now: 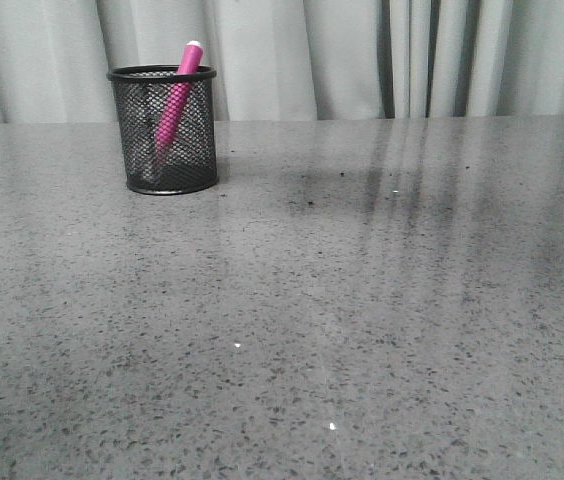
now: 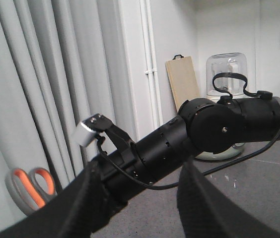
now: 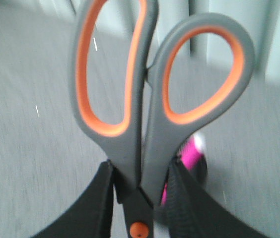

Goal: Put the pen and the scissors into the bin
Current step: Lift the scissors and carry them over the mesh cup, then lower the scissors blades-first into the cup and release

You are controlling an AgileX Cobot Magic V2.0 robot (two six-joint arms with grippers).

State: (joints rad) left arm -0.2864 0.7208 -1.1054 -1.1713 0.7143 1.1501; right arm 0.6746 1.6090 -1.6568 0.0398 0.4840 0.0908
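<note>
The bin (image 1: 164, 130), a black mesh cup, stands at the table's far left with the pink pen (image 1: 177, 95) leaning inside it, white tip above the rim. Neither gripper shows in the front view. In the right wrist view my right gripper (image 3: 142, 171) is shut on the scissors (image 3: 145, 104) just above the orange pivot screw (image 3: 139, 230), with the orange-lined loops pointing away. The pen (image 3: 192, 153) shows blurred behind them. My left gripper (image 2: 142, 178) is open and empty. It looks at the right arm (image 2: 204, 129) and the scissors' loops (image 2: 31, 188).
A grey speckled table (image 1: 362, 320) stretches in front of pale curtains (image 1: 362, 50). In the left wrist view a wooden board (image 2: 182, 82) and a glass-domed appliance (image 2: 224, 79) stand against the far wall.
</note>
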